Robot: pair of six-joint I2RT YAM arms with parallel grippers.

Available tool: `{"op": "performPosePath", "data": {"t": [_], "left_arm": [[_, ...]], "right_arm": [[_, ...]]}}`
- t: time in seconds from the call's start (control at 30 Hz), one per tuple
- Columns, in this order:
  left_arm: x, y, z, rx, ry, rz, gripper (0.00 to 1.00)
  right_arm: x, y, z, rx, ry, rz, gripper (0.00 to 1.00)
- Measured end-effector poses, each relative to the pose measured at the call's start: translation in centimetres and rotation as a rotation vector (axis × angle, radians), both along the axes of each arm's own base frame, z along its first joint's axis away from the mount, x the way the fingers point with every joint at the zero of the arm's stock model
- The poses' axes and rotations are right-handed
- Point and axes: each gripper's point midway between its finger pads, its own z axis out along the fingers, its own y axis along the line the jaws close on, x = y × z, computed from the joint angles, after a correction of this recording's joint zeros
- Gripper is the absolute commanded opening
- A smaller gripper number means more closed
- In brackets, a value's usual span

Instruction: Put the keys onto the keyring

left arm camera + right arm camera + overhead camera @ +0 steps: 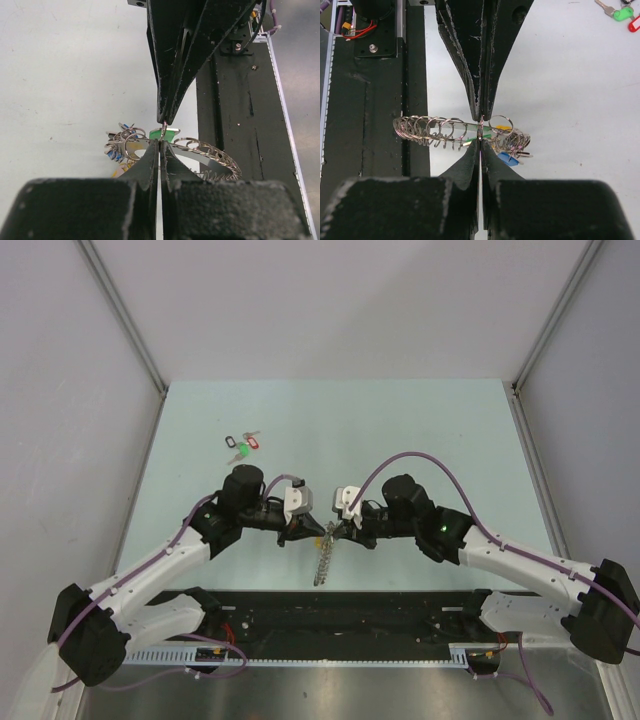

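The keyring (pixel 322 562) is a long coil of grey wire loops, hanging between both arms well above the table. My left gripper (pixel 161 142) and my right gripper (pixel 480 141) meet tip to tip, each shut on the same thin loop of the keyring (pixel 430 131). A bright green tag (pixel 171 133) sits right behind that loop. A blue tag (pixel 509 159) hangs among the bunched loops at the far end, with a yellow tag (pixel 502 128) beside it. The keys' metal blades are hidden among the loops.
A separate bunch of keys (pixel 243 445) with black, red and green tags lies on the pale table (pixel 420 430) beyond the left arm. The black base rail (pixel 340 610) runs along the near edge, under part of the coil. Grey walls stand on three sides.
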Motion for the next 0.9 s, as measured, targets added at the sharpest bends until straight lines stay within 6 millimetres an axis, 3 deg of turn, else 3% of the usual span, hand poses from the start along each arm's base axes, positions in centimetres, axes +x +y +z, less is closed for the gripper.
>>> {"op": "performPosePath", "data": {"t": [0.6, 0.77, 0.9], "left_arm": [[0.8, 0.2, -0.3, 0.029, -0.02, 0.061, 0.0], [1.0, 0.4, 0.1, 0.027, -0.033, 0.09, 0.0], [1.1, 0.6, 0.2, 0.031, -0.033, 0.106, 0.0]], "right_arm": [[0.7, 0.0, 0.3, 0.011, -0.003, -0.053, 0.0], [1.0, 0.1, 0.6, 0.026, -0.006, -0.067, 0.11], [1.1, 0.1, 0.8, 0.033, -0.004, -0.073, 0.07]]}}
